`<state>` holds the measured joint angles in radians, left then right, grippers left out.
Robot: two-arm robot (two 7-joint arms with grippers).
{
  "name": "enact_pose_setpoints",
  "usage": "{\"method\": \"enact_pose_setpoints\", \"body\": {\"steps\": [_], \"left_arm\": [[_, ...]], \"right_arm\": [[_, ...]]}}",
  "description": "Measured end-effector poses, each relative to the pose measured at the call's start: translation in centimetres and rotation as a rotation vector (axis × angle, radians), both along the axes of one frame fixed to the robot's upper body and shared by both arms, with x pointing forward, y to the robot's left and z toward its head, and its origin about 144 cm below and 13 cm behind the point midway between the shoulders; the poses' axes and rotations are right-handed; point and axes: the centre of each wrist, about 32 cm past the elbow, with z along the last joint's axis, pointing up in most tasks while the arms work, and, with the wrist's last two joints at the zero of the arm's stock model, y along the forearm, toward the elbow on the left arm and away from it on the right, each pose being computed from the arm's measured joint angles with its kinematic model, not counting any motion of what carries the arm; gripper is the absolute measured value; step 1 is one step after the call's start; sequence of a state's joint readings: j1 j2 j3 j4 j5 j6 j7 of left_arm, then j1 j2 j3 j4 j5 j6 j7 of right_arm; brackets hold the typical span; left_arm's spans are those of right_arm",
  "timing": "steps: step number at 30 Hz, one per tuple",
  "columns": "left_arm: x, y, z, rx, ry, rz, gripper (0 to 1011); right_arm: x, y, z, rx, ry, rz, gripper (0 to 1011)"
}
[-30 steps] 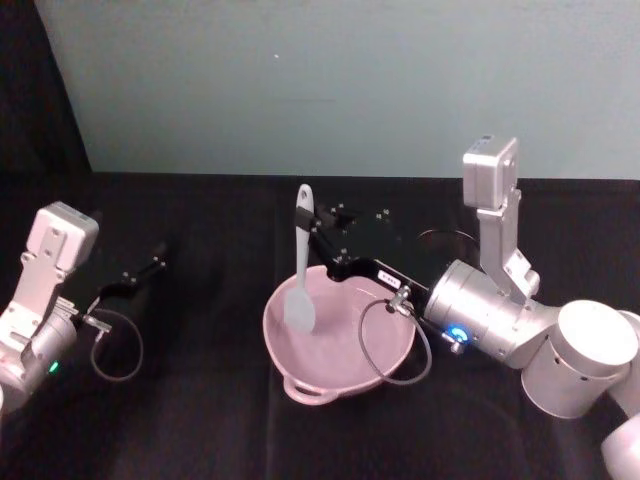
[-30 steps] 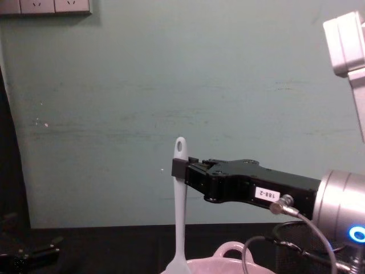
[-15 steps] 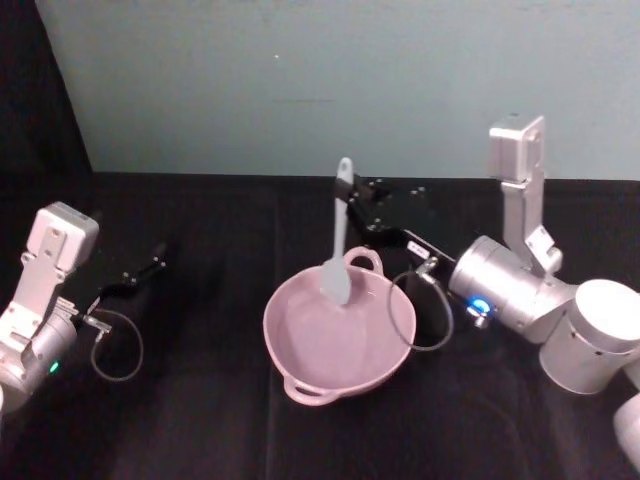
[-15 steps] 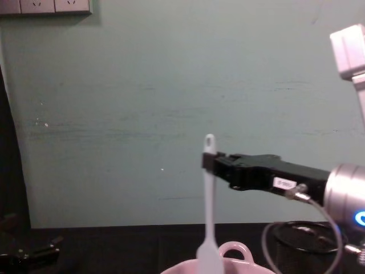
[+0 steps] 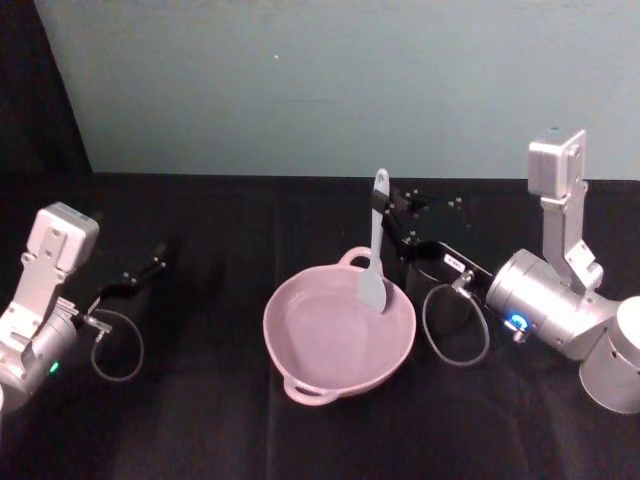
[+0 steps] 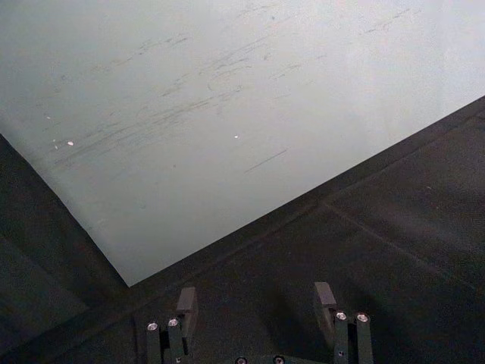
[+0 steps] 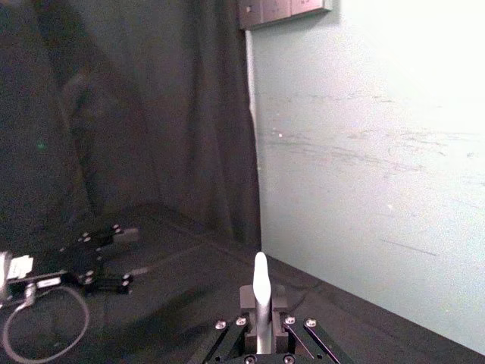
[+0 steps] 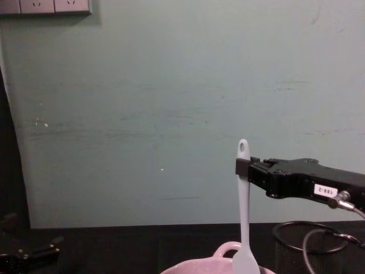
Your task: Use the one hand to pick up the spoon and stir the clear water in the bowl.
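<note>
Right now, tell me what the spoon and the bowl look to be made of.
Spoon: likely white plastic, matte; thin, with a moulded hole in the handle end; the right gripper clamps it upright at the bowl. That bowl: pale pink, smooth with a soft sheen, moulded loop handles; plastic or perhaps glazed ceramic. The left gripper is parked, open, at the left.

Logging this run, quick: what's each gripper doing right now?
Left gripper: open, holding nothing.
Right gripper: shut on the spoon, upright, head down at the bowl.

The black boxy right gripper is clamping the white plastic spoon upright; the black left gripper is idling open at the left.
</note>
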<state>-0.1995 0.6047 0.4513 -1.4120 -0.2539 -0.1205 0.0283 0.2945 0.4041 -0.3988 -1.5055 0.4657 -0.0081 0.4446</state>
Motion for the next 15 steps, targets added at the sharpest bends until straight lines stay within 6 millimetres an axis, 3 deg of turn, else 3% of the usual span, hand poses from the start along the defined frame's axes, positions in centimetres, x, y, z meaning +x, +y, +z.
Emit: {"method": "enact_pose_setpoints", "body": {"steps": [7,15], "left_arm": [[0.0,0.0,0.0,0.0,0.0,0.0,1005],[0.0,0.0,0.0,0.0,0.0,0.0,1005]], "right_arm": [[-1.7,0.7,0.1,-0.017,-0.002,0.052,117],[-3.0,2.8,-0.1,0.006,-0.003,0.135,117]]}}
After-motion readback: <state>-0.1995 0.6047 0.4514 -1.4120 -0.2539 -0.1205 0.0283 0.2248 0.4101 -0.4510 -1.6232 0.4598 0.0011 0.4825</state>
